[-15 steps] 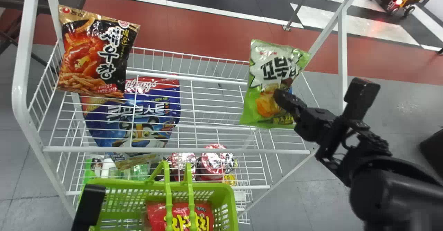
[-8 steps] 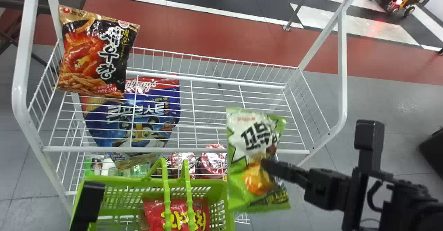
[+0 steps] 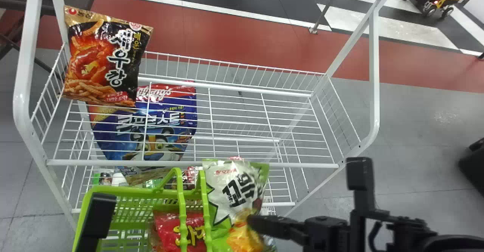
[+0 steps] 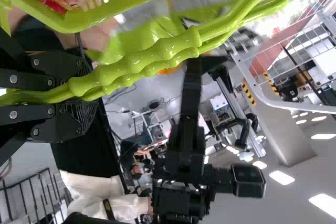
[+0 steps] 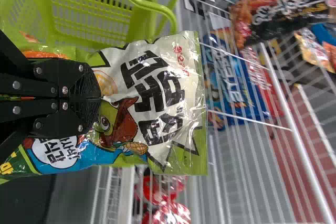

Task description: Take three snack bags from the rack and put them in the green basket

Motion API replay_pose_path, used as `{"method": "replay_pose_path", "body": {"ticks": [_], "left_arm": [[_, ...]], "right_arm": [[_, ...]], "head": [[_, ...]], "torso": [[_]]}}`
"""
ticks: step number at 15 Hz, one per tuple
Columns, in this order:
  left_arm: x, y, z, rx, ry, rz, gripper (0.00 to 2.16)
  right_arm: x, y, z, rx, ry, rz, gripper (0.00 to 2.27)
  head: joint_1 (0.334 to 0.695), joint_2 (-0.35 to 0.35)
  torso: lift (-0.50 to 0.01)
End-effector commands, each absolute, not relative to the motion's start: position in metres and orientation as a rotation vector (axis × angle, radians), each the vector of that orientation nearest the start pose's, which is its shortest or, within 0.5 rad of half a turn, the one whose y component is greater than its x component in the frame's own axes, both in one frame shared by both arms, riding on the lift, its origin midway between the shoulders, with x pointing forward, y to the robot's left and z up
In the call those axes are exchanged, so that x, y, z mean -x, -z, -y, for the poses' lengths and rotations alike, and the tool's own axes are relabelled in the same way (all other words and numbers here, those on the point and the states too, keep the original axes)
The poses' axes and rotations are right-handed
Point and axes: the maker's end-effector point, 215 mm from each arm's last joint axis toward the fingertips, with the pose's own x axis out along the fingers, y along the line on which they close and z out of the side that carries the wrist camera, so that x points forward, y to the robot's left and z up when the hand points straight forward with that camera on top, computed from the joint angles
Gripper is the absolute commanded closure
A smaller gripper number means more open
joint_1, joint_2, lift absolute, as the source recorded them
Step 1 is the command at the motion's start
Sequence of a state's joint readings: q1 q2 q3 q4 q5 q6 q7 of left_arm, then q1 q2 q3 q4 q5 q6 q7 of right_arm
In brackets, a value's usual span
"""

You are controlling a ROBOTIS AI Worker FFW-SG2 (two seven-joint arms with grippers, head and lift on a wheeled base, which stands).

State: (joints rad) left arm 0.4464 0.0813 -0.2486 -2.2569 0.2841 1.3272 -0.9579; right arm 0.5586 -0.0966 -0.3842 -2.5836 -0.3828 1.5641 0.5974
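Left wrist view: fingers (image 4: pixel 80 118) clench knobbly handles (image 4: pixel 144 60); right fingers (image 3: pixel 259 224) pinch a glossy, crinkled bag (image 5: pixel 157 90).

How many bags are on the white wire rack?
2: a black-and-orange snack bag at the left end of the upper shelf, and a blue tiger-face bag on the shelf below. The green basket may hide others.

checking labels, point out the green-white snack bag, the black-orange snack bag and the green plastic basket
green-white snack bag (image 5: pixel 152 98), right wrist view, lettered front
black-orange snack bag (image 3: pixel 107 59), head view, middle front
green plastic basket (image 3: pixel 132 192), head view, rim
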Motion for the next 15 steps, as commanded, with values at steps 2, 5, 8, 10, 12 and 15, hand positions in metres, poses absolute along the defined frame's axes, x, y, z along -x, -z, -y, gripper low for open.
{"method": "replay_pose_path", "body": {"ticks": [2, 5, 8, 10, 12, 15], "left_arm": [[-0.172, 0.393, 0.071, 0.645, 1.314, -1.021, 1.64], [-0.169, 0.392, 0.075, 0.633, 1.323, -1.022, 1.64], [-0.165, 0.393, 0.078, 0.623, 1.327, -1.027, 1.64], [-0.163, 0.391, 0.079, 0.62, 1.328, -1.025, 1.63], [-0.163, 0.39, 0.08, 0.617, 1.331, -1.023, 1.63], [-0.163, 0.39, 0.083, 0.61, 1.337, -1.022, 1.64]], "right_arm": [[-0.236, 0.418, 0.162, -0.446, -0.569, -1.043, 2.2], [-0.232, 0.41, 0.144, -0.487, -0.631, -1.035, 2.2], [-0.23, 0.403, 0.136, -0.507, -0.666, -1.026, 2.19], [-0.228, 0.404, 0.138, -0.49, -0.668, -1.035, 1.96], [-0.237, 0.402, 0.149, -0.457, -0.654, -1.023, 0.1], [-0.236, 0.397, 0.158, -0.417, -0.679, -1.024, 0.02]], "head": [[0.695, -0.35], [0.695, -0.35], [0.695, -0.35], [0.695, -0.35], [0.695, -0.35], [0.695, -0.35]], "torso": [[-0.011], [-0.011], [-0.011], [-0.011], [-0.011], [-0.011]]}}
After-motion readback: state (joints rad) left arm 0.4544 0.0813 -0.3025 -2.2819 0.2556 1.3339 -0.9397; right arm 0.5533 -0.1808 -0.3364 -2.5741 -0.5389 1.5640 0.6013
